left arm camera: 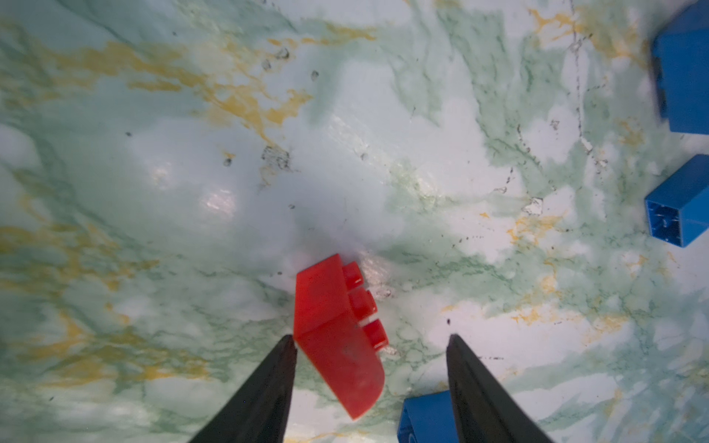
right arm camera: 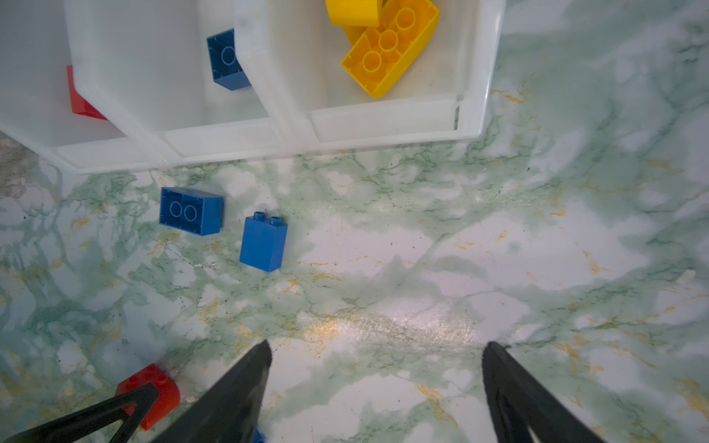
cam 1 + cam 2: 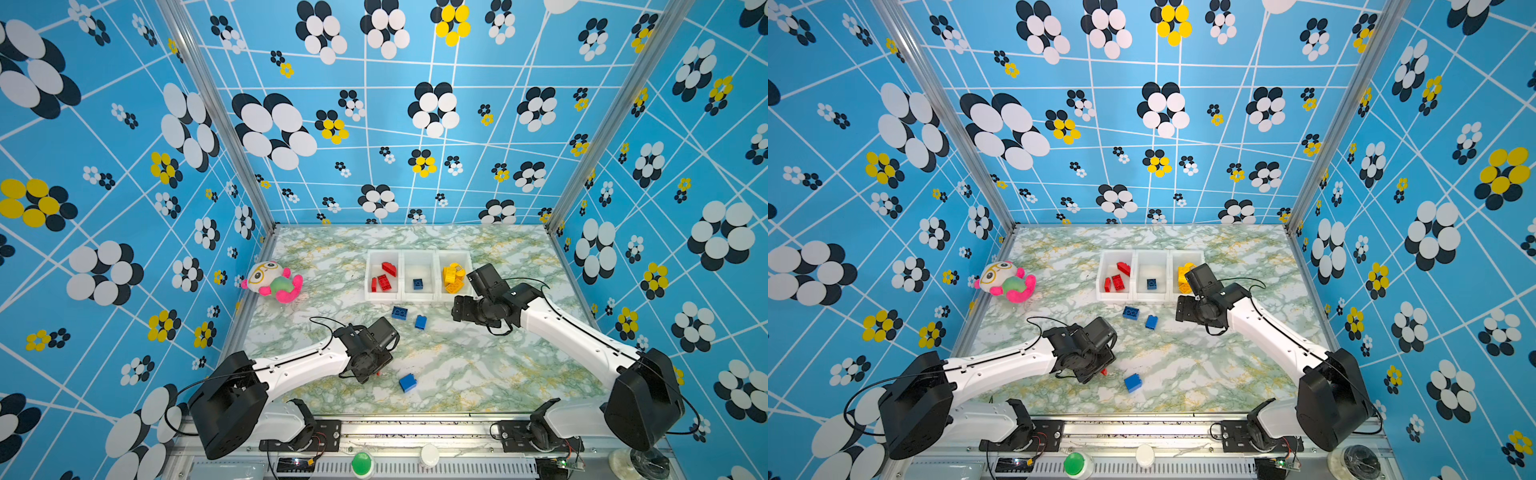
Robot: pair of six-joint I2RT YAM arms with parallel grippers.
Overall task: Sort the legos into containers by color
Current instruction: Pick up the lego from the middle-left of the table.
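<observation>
Nearest the camera, left tool [image 1: 371,337] low over the marbled surface [image 3: 478,365], jaws parted either side of a red sloped brick [image 1: 337,333], one tip touching, no grip yet. Right tool [image 2: 378,349] wide apart and empty, near the bins [image 3: 419,275] at the far side. Sorting seemingly well along: reds left bin, one blue middle, yellows right. Left over: three blue bricks [image 3: 399,312] [image 3: 420,322] [image 3: 408,382] loose between the arms, studded, chunky, glossy.

Glossy plastic legos [image 2: 263,242] lie on a marble-look table [image 2: 422,268] (slightly scuffed).
</observation>
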